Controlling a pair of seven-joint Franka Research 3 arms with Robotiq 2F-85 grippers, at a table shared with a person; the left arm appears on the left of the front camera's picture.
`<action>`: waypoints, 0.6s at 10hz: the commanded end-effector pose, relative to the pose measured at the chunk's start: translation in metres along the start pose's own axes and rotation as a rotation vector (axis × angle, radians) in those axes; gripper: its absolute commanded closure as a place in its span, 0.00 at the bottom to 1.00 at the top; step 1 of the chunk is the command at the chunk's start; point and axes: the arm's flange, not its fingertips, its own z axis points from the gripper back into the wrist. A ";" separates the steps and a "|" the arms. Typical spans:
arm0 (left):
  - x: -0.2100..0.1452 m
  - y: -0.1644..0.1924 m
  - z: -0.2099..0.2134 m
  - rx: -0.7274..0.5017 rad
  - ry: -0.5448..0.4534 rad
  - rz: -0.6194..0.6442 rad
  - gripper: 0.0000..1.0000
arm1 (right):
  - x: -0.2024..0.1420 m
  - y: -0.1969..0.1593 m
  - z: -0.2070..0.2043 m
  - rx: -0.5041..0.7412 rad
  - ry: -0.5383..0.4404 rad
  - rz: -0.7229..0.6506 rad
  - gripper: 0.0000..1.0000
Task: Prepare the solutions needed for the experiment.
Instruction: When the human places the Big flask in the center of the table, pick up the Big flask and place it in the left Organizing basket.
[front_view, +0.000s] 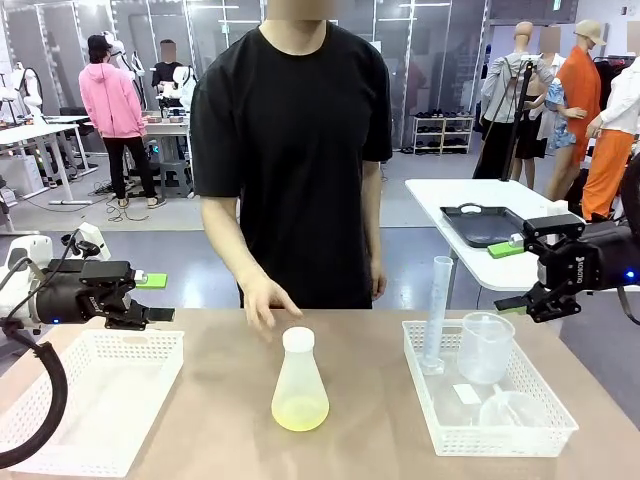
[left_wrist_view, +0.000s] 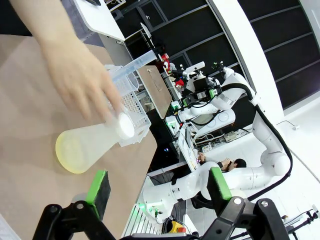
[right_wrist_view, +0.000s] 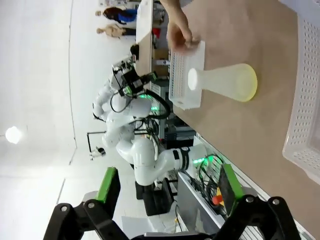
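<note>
A frosted conical flask (front_view: 299, 375) with a white cap stands upright at the table's middle, and the pale yellow-green solutions (front_view: 299, 412) tint its wide base. The flask (left_wrist_view: 90, 145) lies ahead of my open left gripper (left_wrist_view: 159, 187), well apart from it. My left gripper (front_view: 155, 297) hovers over the left basket's far edge, with nothing between its fingers. My right gripper (front_view: 510, 277) hangs open and bare above the right basket's far side. From there, the flask (right_wrist_view: 225, 82) is far off. The person's hand (front_view: 262, 305) hovers just behind the flask.
A white basket (front_view: 95, 400) sits at the front left. On the right, another basket (front_view: 500, 435) holds a graduated cylinder (front_view: 437, 315), a clear beaker (front_view: 485, 348) and small items. The person stands at the far edge. A side table carries a black tray (front_view: 480, 224).
</note>
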 end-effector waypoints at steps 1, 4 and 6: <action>0.000 -0.002 -0.002 0.013 0.006 -0.005 0.00 | -0.010 0.003 -0.011 0.041 -0.082 -0.052 0.00; 0.000 -0.002 -0.002 0.013 0.006 -0.005 0.00 | -0.012 -0.001 -0.015 0.061 -0.077 -0.067 0.00; 0.000 -0.002 -0.002 0.013 0.006 -0.005 0.00 | -0.008 -0.005 -0.008 0.057 -0.066 -0.036 0.00</action>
